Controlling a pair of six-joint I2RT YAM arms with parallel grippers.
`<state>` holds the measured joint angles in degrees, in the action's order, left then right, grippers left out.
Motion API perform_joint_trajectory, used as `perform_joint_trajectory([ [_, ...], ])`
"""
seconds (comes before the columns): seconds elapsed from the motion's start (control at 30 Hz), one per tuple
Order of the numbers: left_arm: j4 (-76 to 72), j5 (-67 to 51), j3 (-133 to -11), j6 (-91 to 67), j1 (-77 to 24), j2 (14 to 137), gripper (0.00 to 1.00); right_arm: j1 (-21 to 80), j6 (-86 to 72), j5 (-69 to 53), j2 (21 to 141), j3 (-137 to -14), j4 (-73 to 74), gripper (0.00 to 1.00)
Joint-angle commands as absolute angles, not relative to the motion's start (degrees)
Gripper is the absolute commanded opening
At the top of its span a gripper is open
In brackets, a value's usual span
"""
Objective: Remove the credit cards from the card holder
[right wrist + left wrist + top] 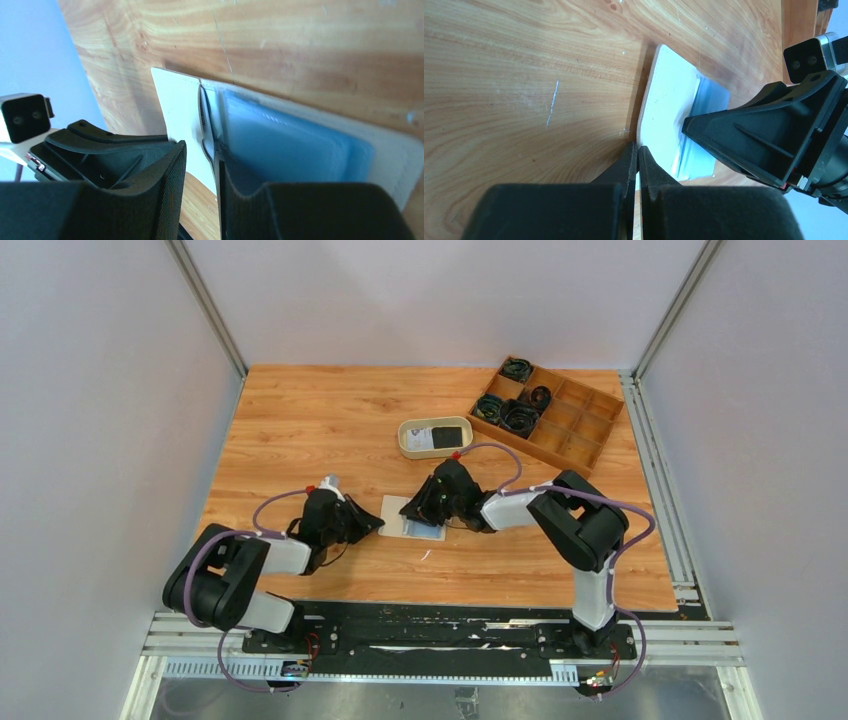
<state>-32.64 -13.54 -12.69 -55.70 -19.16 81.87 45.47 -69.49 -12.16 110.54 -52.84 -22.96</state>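
Open card holder (399, 511) lying flat on the table (320, 420), pale inside up, between the two arms. The left gripper (638, 150) is closed to a sliver on the holder's near edge and appears to pin it. The right gripper (200, 150) stands at a narrow gap, one finger on the grey-blue pocket and the other outside the white panel, gripping nothing that can be made out. Two credit cards (447, 432), one black and one pale, seem to lie in the oval tray (405, 437); a thin dark edge in the pocket slit may be another. Step in hand, as judged: drawing a card from its slot. This likely goes best with the left hold firm, the right fingers closing on the card's exposed edge rather than the pocket lip, and the pull running along the slot, low over the wood. Surface: smooth wood-grain board with a faint scratch (551, 102). Beyond: a wooden box (583, 428) holding cable coils (520, 418), and plain white walls (100, 390).
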Motion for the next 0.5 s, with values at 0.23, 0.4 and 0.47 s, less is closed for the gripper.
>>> perform_joint_trajectory([
  [0.23,-14.35,-8.07,-10.52,-53.78,-22.80,89.18,0.00,45.70,-65.68,-11.85,118.44,-44.59,-29.78,0.32],
  [0.4,-14.77,-8.17,-10.74,-53.79,-22.94,90.17,0.00,45.73,-64.26,-18.07,120.01,-43.63,-41.15,0.26],
  [0.47,-14.77,-8.17,-10.91,-53.79,-22.96,90.18,0.00,45.70,-64.35,-19.11,120.54,-42.97,-43.96,0.21],
])
